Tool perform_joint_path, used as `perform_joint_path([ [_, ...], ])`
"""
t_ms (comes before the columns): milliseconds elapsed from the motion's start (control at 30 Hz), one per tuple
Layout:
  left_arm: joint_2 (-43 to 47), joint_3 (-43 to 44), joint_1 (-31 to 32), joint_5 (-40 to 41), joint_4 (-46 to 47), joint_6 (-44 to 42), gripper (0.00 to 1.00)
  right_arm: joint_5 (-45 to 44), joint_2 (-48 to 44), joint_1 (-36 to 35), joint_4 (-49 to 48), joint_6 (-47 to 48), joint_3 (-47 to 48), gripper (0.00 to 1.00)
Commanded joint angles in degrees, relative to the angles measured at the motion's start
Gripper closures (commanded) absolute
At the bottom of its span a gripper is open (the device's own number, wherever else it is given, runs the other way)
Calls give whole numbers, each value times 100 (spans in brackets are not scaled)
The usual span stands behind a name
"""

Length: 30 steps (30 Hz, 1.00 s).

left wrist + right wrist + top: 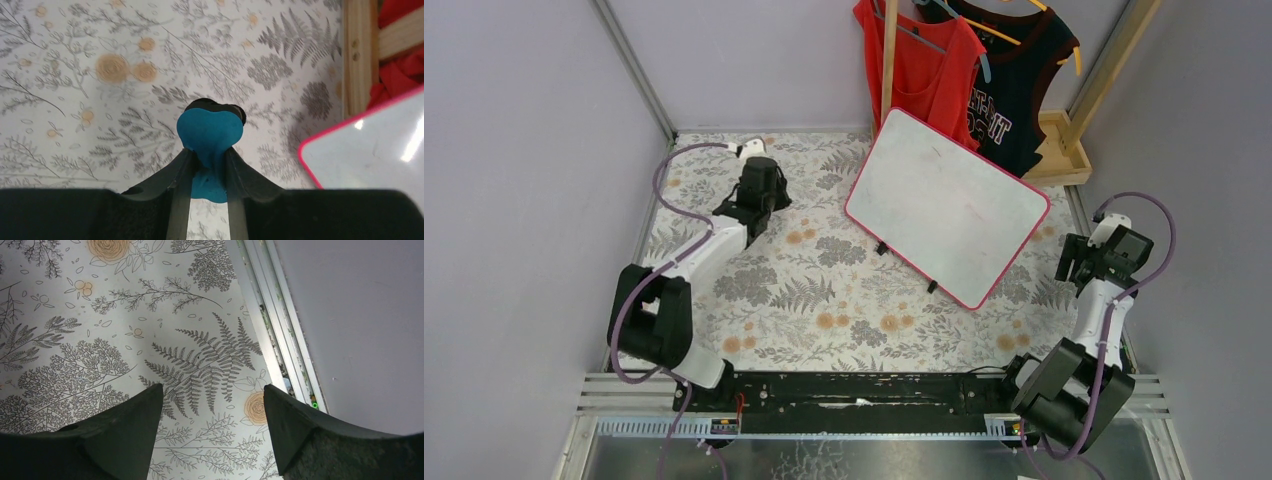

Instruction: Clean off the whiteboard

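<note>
The whiteboard (946, 205), white with a pink-red frame and small black feet, lies tilted at the back right of the table; its corner shows in the left wrist view (370, 145). My left gripper (210, 157) is shut on a blue bone-shaped eraser (210, 132) and holds it above the floral cloth, left of the board. In the top view the left gripper (762, 188) is at the back left. My right gripper (1106, 255) hangs at the table's right edge, right of the board. Its jaws stand wide open and empty (212, 395).
A wooden rack (1064, 140) with a red top (924, 70) and a black top (1014, 90) stands behind the board. Its wooden post (357, 55) shows in the left wrist view. A metal rail (280, 330) and grey wall border the table's right side.
</note>
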State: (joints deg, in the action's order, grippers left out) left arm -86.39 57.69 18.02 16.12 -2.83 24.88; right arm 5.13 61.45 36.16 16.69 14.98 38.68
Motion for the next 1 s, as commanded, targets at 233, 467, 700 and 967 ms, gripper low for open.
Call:
perform_joint_path([
  [233, -989, 1005, -708, -185, -687, -866, 70, 768, -3, 10, -227, -147, 52, 19],
  [467, -1625, 1474, -1064, -1056, -1713, -1442, 68, 983, -122, 7, -198, -118, 28, 19],
  [700, -1717, 1492, -1081, -1230, -2022, -1578, 65, 1078, -167, 15, -143, -100, 39, 19],
  [967, -949, 648, -1252, -850, -887, -1655, 43, 1243, -276, 15, -83, -11, -58, 19],
])
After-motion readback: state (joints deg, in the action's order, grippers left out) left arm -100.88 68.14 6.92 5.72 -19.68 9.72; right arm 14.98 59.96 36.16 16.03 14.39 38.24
